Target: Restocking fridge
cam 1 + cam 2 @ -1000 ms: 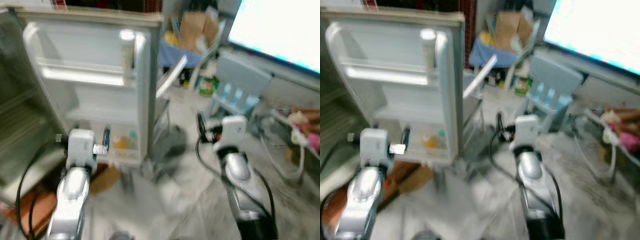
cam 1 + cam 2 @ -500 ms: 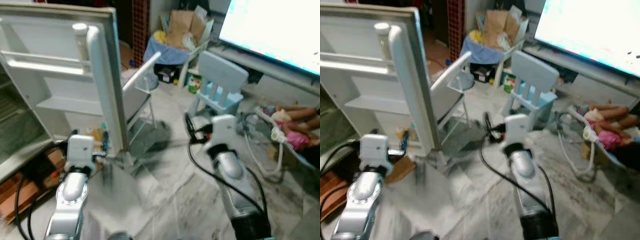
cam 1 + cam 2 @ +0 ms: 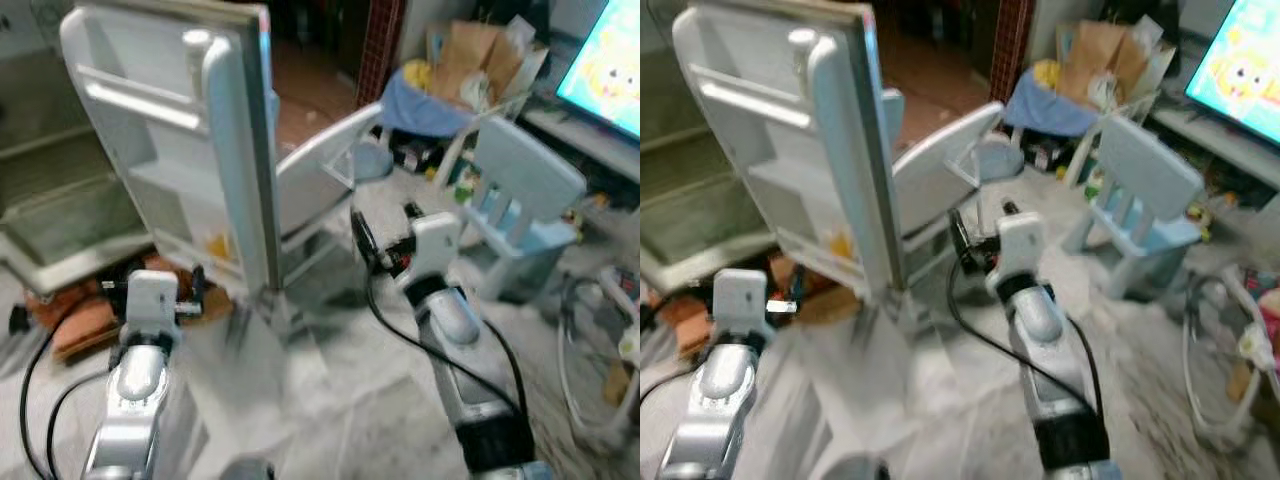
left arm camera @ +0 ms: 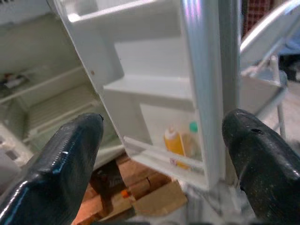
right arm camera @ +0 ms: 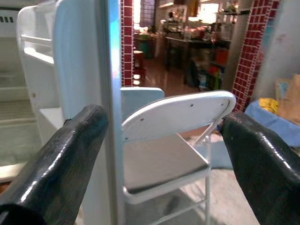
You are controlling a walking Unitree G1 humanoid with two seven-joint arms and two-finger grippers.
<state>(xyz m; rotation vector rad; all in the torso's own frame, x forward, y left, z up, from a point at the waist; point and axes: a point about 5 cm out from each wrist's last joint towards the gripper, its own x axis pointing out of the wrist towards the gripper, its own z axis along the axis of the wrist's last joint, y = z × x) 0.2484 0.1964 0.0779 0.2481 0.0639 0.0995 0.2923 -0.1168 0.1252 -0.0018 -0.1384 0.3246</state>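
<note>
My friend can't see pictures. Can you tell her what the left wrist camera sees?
An open white fridge door seen between the left gripper's two open black fingers. An orange bottle stands in the door's bottom shelf, and the fridge's pale inside lies beyond, with a white folding chair past the door's edge.

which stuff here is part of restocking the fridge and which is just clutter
Job:
fridge door, standing open
yellow bottle on the door's bottom shelf
fridge shelves
left gripper and right gripper, both open and holding nothing

Clutter:
folding chair
blue kid's chair
paper bags
TV
</note>
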